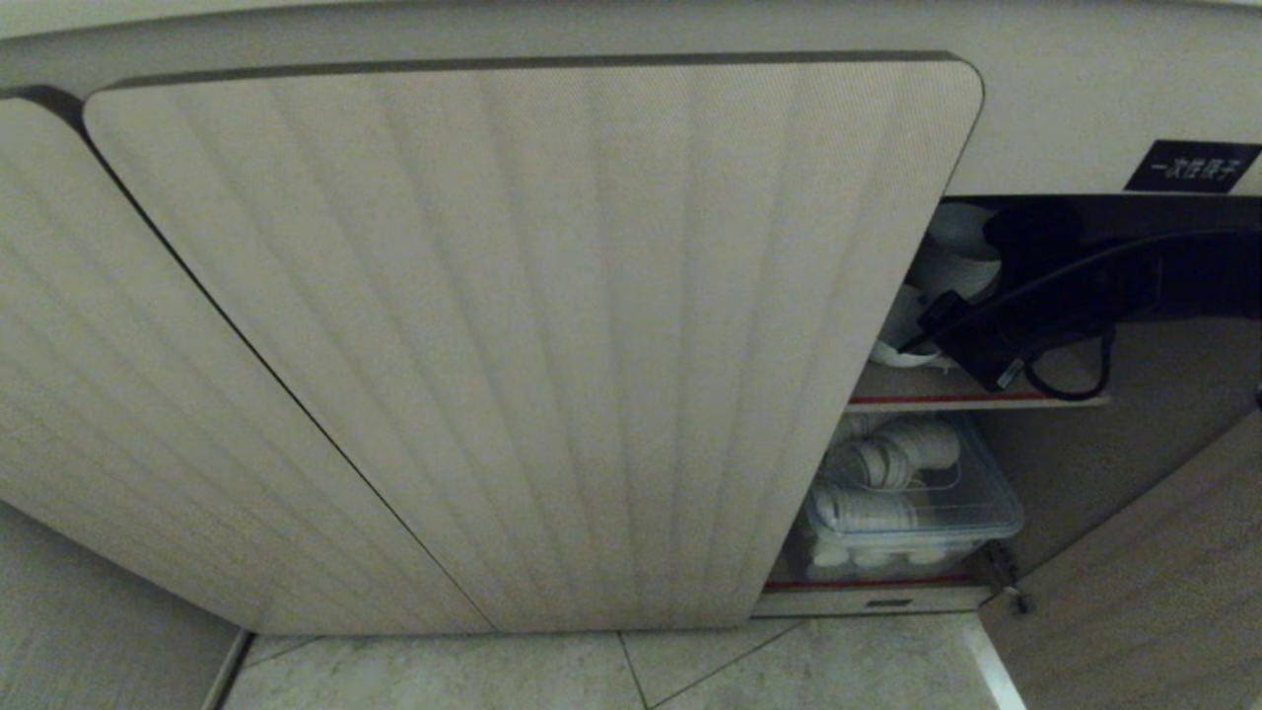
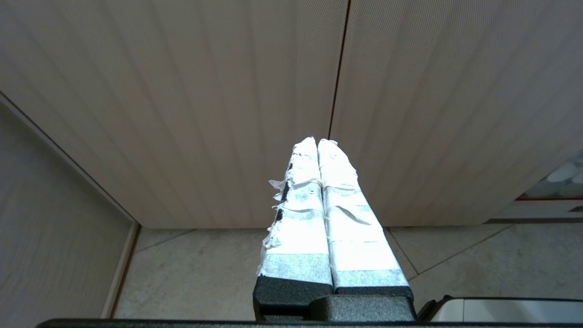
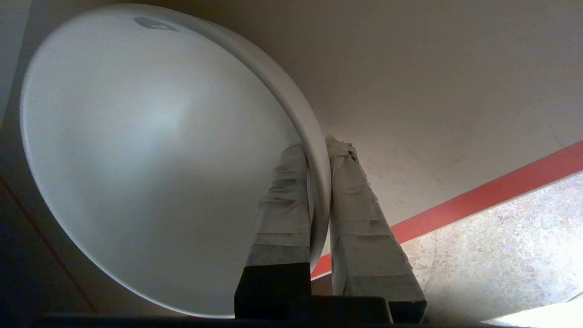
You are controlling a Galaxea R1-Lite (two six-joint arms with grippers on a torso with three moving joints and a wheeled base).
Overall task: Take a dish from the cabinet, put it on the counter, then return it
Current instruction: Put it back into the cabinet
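Reaching into the open cabinet (image 1: 532, 335) above its red-edged shelf (image 3: 478, 200), your right gripper (image 3: 319, 150) pinches the white dish (image 3: 150, 155) by its rim, while your left gripper (image 2: 317, 142) hangs pressed shut before the doors.

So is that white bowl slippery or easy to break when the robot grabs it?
Probably both. The bowl looks smooth and glazed, so it may slip. The right gripper pinches only its thin rim, so it could tilt. It looks like ceramic, likely to chip if dropped.
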